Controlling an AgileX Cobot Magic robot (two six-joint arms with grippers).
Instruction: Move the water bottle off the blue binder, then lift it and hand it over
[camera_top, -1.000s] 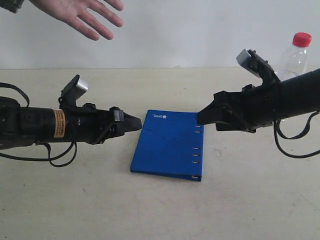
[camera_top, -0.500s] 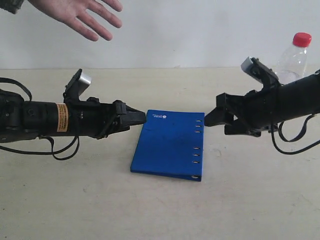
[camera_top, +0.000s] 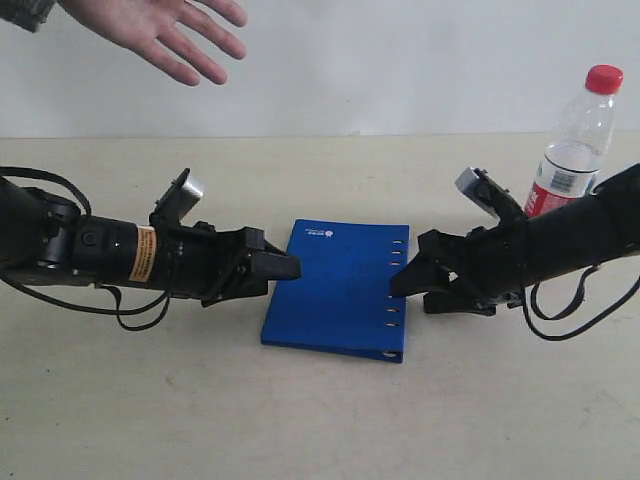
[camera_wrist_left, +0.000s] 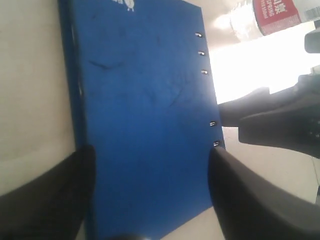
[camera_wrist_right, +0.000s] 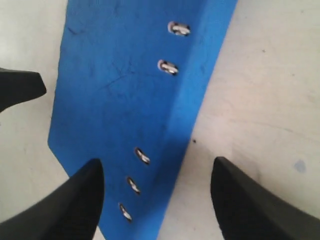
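Note:
The blue binder (camera_top: 335, 290) lies flat mid-table, its metal rings along the right edge. The water bottle (camera_top: 575, 140), clear with a red cap, stands upright on the table at the back right, off the binder and behind my right arm. My left gripper (camera_top: 289, 268) is low at the binder's left edge, open and empty; the left wrist view shows the binder (camera_wrist_left: 145, 110) between the fingers (camera_wrist_left: 250, 200) and the bottle's label (camera_wrist_left: 276, 13) beyond. My right gripper (camera_top: 399, 283) is open and empty at the ring edge; the right wrist view shows the binder (camera_wrist_right: 125, 95) there.
A person's open hand (camera_top: 165, 30) hovers palm-out at the top left, above my left arm. Cables hang from both arms onto the beige table (camera_top: 320, 420). A white wall stands behind.
Both arms have come down and closed in on the binder from either side. The right arm dropped lower, uncovering more of the bottle. The hand has barely moved.

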